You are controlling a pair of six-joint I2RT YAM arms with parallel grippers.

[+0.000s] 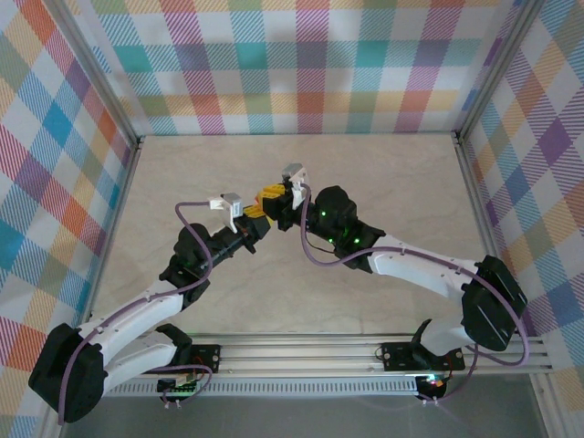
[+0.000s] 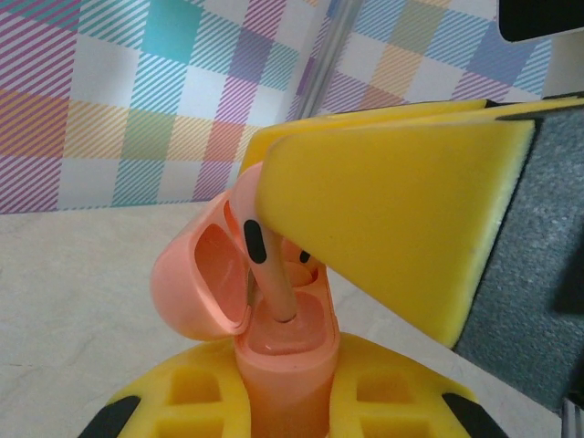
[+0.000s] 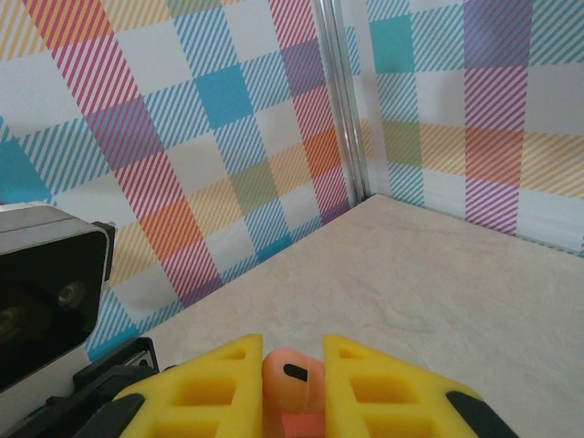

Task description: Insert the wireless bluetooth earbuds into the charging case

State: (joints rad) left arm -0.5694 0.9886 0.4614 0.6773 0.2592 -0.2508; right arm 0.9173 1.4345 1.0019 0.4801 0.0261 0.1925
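Note:
My left gripper [image 2: 290, 406] is shut on a pinkish-orange charging case [image 2: 285, 360], held upright with its lid [image 2: 196, 274] swung open to the left. My right gripper [image 3: 294, 360] is shut on a pinkish-orange earbud [image 3: 294, 381]. In the left wrist view that earbud [image 2: 270, 274] hangs under the right gripper's yellow fingers [image 2: 392, 219], its stem tip down in the case's near socket. A second earbud [image 2: 306, 259] sits in the far socket, mostly hidden. From above, the left gripper [image 1: 253, 220] and right gripper [image 1: 273, 195] meet at the table's middle.
Both grippers are raised above the beige marbled table [image 1: 383, 182]. Chequered walls with metal corner posts [image 3: 338, 100] close in the back and sides. The left wrist's camera housing [image 3: 46, 292] sits close at the left of the right wrist view.

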